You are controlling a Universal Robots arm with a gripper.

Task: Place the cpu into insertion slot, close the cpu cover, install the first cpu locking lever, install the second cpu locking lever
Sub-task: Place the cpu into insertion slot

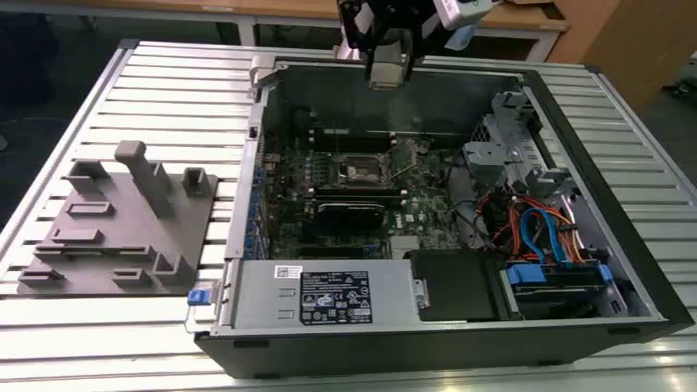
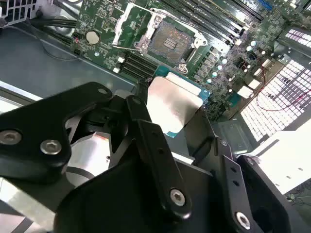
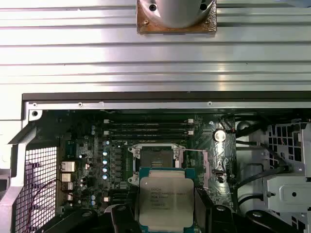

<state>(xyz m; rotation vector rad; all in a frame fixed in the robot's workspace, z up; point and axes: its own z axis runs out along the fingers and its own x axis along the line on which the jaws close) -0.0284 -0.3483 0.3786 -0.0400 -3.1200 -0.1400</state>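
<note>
Claw [image 1: 388, 75], clenched on the cpu [image 3: 165, 199], hangs above the open case [image 1: 615, 204] toward the far edge of the bench [image 1: 175, 90]; bare slot [image 3: 156, 156] below, memory slots [image 3: 146, 127] alongside.

Exterior view: bright, even overhead light. Pale sheen on the ribbed table [image 1: 163, 90] at 10 o'clock from the computer case [image 1: 436, 351]. Case interior shaded, darkest under the far wall at 12 o'clock.
Second wrist view: glare whitens the chip [image 2: 172, 104] lid; vent grille [image 2: 286, 97] overexposed.
First wrist view: table slats streaked with bright bands; circuit board [image 3: 92, 141] dim.
</note>
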